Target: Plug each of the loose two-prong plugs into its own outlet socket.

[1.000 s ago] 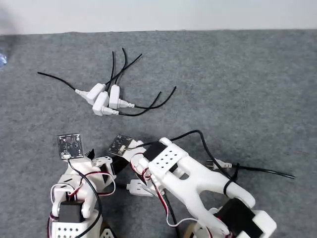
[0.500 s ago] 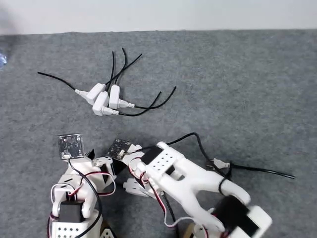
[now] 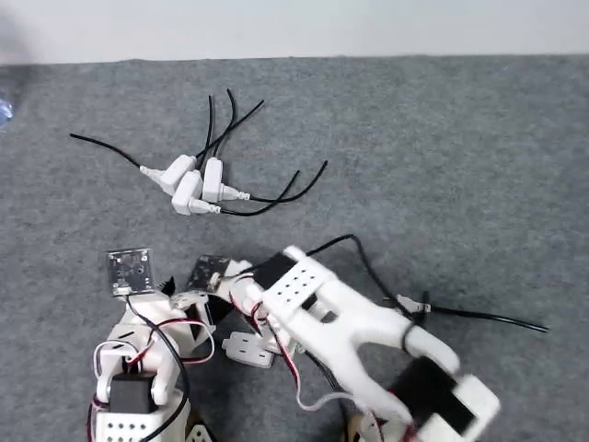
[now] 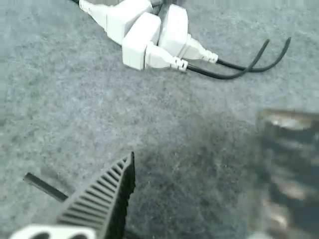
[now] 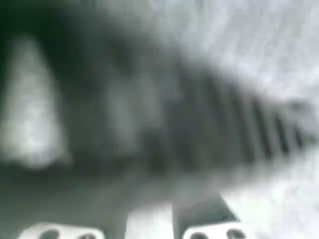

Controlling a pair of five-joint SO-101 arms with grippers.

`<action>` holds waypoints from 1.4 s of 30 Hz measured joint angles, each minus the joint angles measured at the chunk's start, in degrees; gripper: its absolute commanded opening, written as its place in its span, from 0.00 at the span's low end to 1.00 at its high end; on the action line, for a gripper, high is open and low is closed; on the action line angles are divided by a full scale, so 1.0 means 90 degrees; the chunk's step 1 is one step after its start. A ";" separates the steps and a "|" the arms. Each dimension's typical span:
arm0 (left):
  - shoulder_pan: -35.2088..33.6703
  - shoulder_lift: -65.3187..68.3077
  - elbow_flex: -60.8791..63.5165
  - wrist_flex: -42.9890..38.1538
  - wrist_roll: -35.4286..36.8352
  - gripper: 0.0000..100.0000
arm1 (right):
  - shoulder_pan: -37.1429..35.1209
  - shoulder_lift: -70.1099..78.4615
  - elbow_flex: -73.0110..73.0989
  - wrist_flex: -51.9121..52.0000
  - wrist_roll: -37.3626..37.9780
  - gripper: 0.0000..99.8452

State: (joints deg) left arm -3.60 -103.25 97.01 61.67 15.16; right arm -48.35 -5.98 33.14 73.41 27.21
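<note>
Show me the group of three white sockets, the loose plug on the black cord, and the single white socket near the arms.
group of three white sockets [image 3: 187, 191]: high view, on the middle block.
loose plug [image 3: 408, 303]: high view, on its white body.
single white socket [image 3: 247, 348]: high view, on its top face.

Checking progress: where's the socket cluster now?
High view: the socket cluster lies on the mat, in its far left half, beyond the left arm.

This looks like a robotics lab or hobby workbench: a table [image 3: 479, 138] covered in grey felt-like matting against a plain white wall [image 3: 322, 28], two white plastic arms [image 3: 331, 313] with exposed coloured wiring [image 3: 212, 348] and bare circuit boards [image 3: 129, 270], and outlet sockets [image 3: 213, 175] on short cut-off black cable stubs [image 3: 276, 201].
</note>
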 measured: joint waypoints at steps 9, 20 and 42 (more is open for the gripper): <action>0.0029 0.0000 0.0010 0.0000 0.0000 0.46 | 0.1221 -0.0625 -0.0576 0.0361 0.3380 0.01; 0.0029 0.0000 0.0010 0.0000 0.0000 0.46 | 0.1788 0.0498 -0.2237 0.1035 0.4825 0.01; 0.0029 0.0000 0.0010 0.0000 0.0000 0.46 | 0.1153 0.2139 -0.2393 0.0469 0.3907 0.19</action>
State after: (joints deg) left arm -3.34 -103.25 97.10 61.67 15.16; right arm -37.98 13.27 11.60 77.63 62.37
